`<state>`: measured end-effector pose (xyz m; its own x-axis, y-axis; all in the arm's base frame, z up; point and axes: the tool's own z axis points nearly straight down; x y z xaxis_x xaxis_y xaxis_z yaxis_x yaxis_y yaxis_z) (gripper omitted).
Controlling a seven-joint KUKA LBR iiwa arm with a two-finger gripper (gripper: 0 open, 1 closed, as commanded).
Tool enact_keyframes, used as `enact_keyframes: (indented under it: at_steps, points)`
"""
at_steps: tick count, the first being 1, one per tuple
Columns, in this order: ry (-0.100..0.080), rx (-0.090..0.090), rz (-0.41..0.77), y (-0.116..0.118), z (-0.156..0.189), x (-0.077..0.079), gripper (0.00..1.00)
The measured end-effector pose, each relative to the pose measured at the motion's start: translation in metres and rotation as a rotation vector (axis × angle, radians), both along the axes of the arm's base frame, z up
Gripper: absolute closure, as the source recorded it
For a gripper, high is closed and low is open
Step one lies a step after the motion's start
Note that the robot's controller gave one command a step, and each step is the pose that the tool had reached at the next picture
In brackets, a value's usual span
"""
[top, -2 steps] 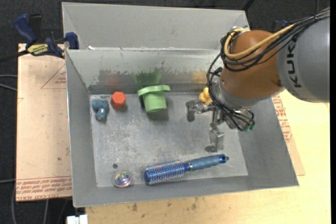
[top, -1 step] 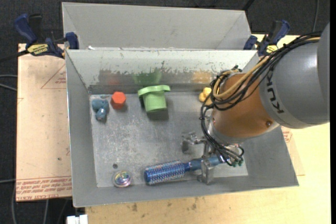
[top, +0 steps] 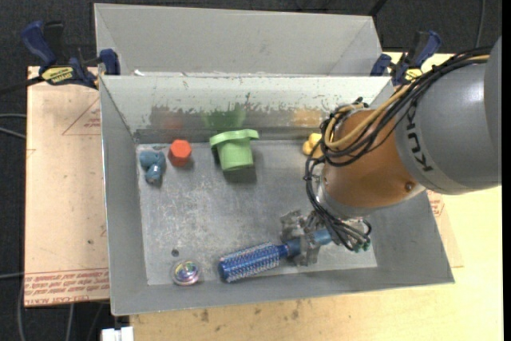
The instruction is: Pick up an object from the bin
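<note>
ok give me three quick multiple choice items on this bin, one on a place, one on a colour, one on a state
1. Where is the gripper?
A) in the far left corner
B) at the right end of the blue brush
C) up against the far wall

2. What colour is the small cap left of the green cup-like piece?
A) white
B) purple
C) orange

3. How is the blue brush placed?
A) lying flat by the near wall of the bin
B) standing on end
C) propped on the green piece

Answers:
1 B, the gripper sits at the brush's handle end.
2 C, the cap is plainly orange-red.
3 A, the brush lies lengthwise on the floor along the near wall.
</note>
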<state>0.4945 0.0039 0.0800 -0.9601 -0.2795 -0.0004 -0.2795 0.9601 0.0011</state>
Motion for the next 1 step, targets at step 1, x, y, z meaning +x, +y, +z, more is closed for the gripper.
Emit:
enact_keyframes:
  at_steps: [1]
  points:
    - [-0.01, 0.0, 0.015, 0.0042, 0.1429, 0.0011, 1.0]
